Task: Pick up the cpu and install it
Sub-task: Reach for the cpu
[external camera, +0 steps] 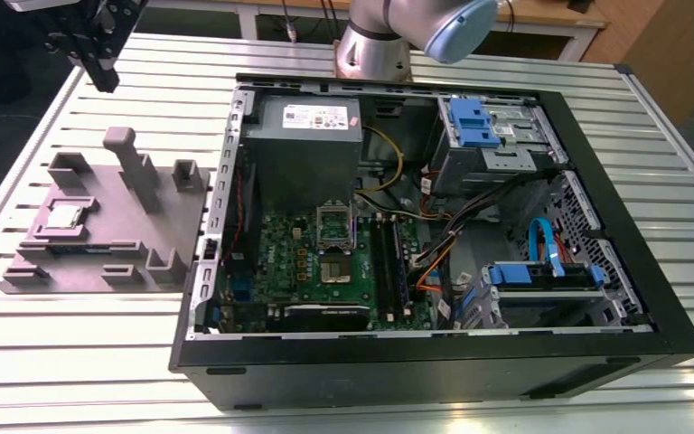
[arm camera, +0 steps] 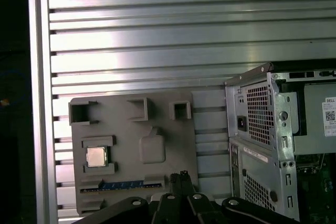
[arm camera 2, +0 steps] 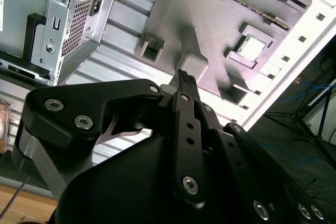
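1. The fingers (arm camera 2: pixel 186 83) look pressed together, tip against tip, with nothing between them. The gripper (external camera: pixel 104 83) is empty.
2. In the exterior view, the cpu (external camera: pixel 68 215) lies flat with its silver top up in a square recess of the grey holder block (external camera: pixel 142 226). The block rests on the slatted metal table (external camera: pixel 82 362) at nine o'clock of the open computer case (external camera: pixel 444 362).
3. In both wrist views the cpu (arm camera: pixel 95 156) (arm camera 2: pixel 252 49) sits in its recess, well apart from the gripper (arm camera: pixel 181 174) (arm camera 2: pixel 185 77).
4. Judging by this, the pick-up step is in hand and no contact has been made. The CPU socket (external camera: pixel 335 237) on the motherboard inside the case appears to stand unfilled.
5. A grasp would call for the fingers to part enough to straddle the thin chip. They would also need to be square to two opposite edges and centred over the recess, whose walls leave little room beside the chip.
6. The arm (external camera: pixel 419 36) rises from behind the case at twelve o'clock. It carries the gripper high over the table, at about twelve to one o'clock of the cpu in the exterior view. The fingers point down toward the far edge of the holder block (arm camera: pixel 126 129).
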